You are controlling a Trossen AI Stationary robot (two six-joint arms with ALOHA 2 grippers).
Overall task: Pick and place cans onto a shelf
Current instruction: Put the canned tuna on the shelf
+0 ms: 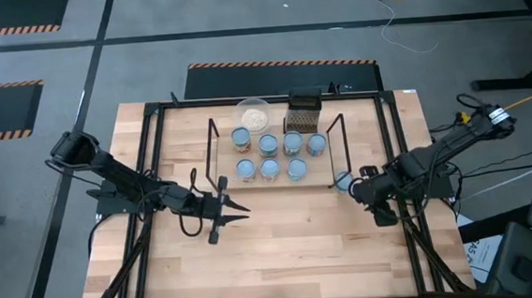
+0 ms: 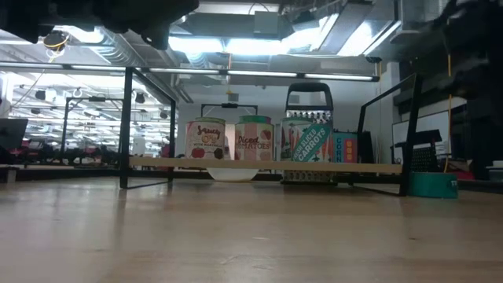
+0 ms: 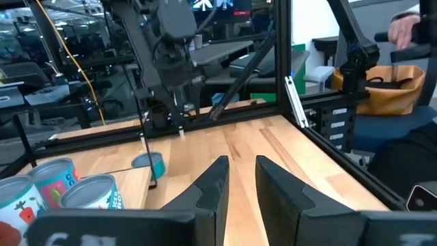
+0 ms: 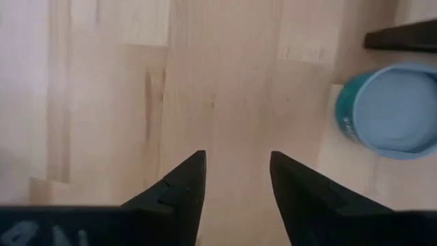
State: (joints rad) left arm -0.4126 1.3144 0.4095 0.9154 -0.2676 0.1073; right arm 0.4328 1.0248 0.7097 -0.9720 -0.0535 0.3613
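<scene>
Right tool (image 4: 234, 179), dark fingers spread, hovering near a short teal cylindrical can (image 4: 390, 111) lying on the pale-wood desk (image 4: 232, 82); left tool (image 3: 240, 181) spread, waiting

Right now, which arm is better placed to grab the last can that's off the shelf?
Right. The right gripper is open beside the teal can at the shelf's right end; the left gripper is much farther off.

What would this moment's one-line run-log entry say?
cans on shelf: seven | eighth can: on table | right gripper: open, beside it | left gripper: open, idle
</scene>
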